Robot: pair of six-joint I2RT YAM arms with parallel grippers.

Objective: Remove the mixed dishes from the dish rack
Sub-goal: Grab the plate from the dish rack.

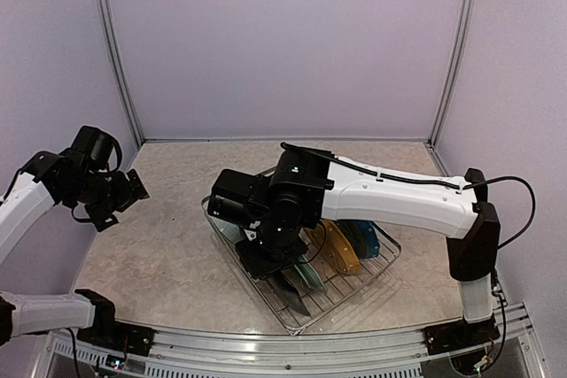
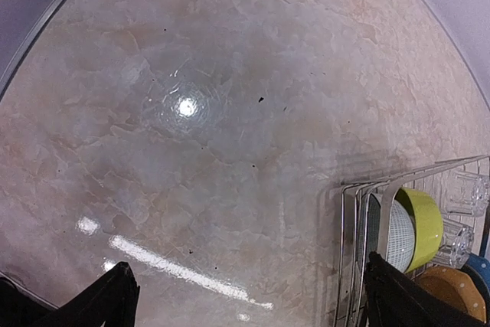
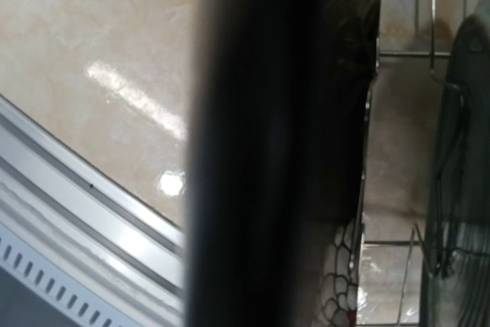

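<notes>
Right wrist view has a dark, blurred vertical slab down its middle, taken to be the black square plate seen edge-on and very close. The fingers are not made out there, so it cannot be told whether the right gripper is clamped on the plate or merely standing around it. In the top external view this gripper is lowered into the near left part of the dish rack, with the plate's dark lower edge showing just below it. Just beside it a pale teal plate is stood on edge. An orange-dotted plate and a blue-dotted plate are racked further to the right. The rack is set on the table, right of centre.

The left gripper is held spread wide and empty above bare table, well apart from the rack. In the left wrist view, the rack's end is seen at the right edge. A lime bowl is nested against a pale-blue bowl there, with two clear glasses behind them.
</notes>
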